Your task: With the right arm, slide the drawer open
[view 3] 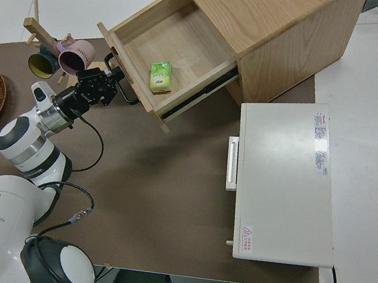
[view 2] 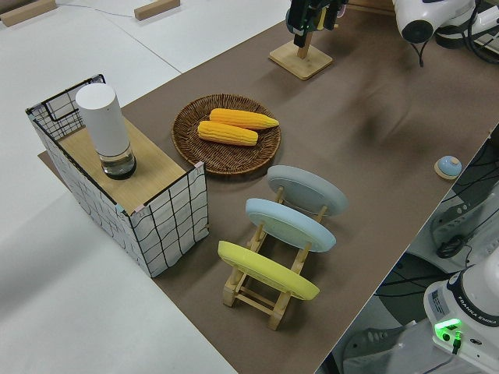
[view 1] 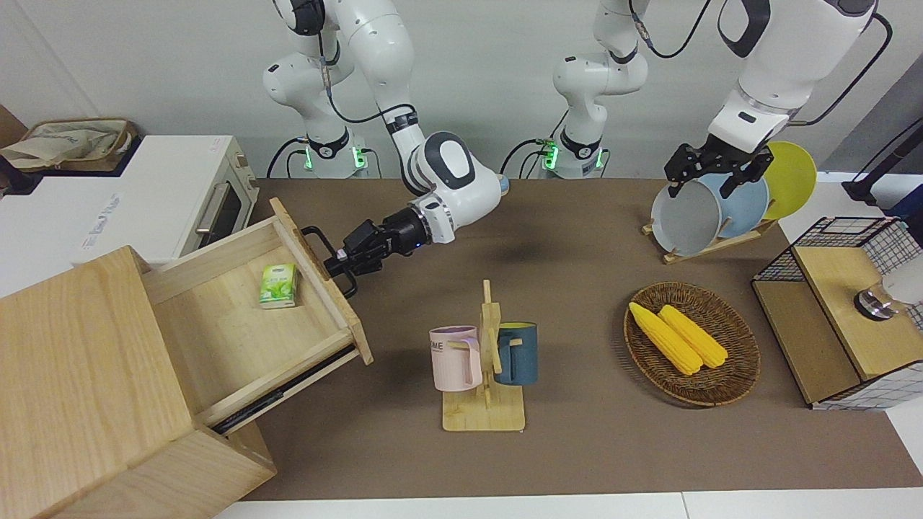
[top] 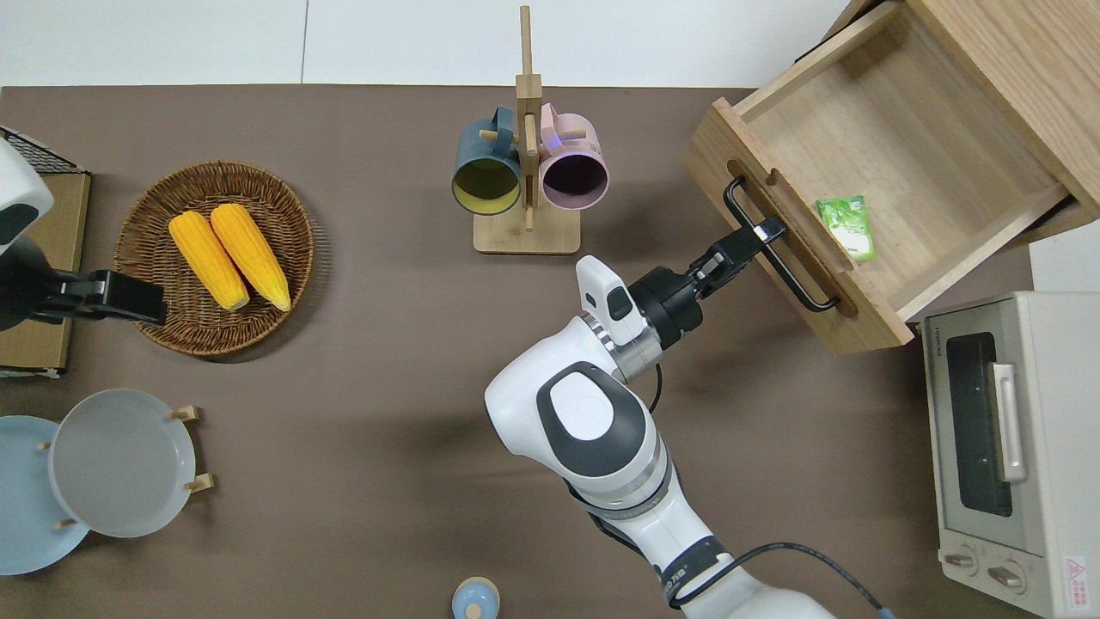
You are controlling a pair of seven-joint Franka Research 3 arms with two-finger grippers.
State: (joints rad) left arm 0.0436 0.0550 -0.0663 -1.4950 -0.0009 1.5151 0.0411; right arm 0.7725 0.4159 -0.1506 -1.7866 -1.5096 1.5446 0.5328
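Observation:
The light-wood drawer (view 1: 238, 331) stands pulled well out of the pale wooden cabinet (view 1: 79, 360) at the right arm's end of the table. It also shows in the overhead view (top: 911, 146) and the right side view (view 3: 177, 43). My right gripper (view 1: 339, 263) (top: 763, 234) (view 3: 109, 79) is shut on the middle of its black loop handle (top: 801, 291). A small green packet (view 1: 279, 285) (top: 846, 226) lies inside the drawer near its front panel. My left arm is parked, its gripper (view 1: 710, 173) open.
A wooden mug rack (view 1: 484, 411) (top: 526, 232) with a pink and a blue mug stands beside the drawer front, farther from the robots than my right arm. A white toaster oven (top: 1005, 447) sits nearer the robots beside the cabinet. A wicker basket (top: 284, 198) holds two corn cobs.

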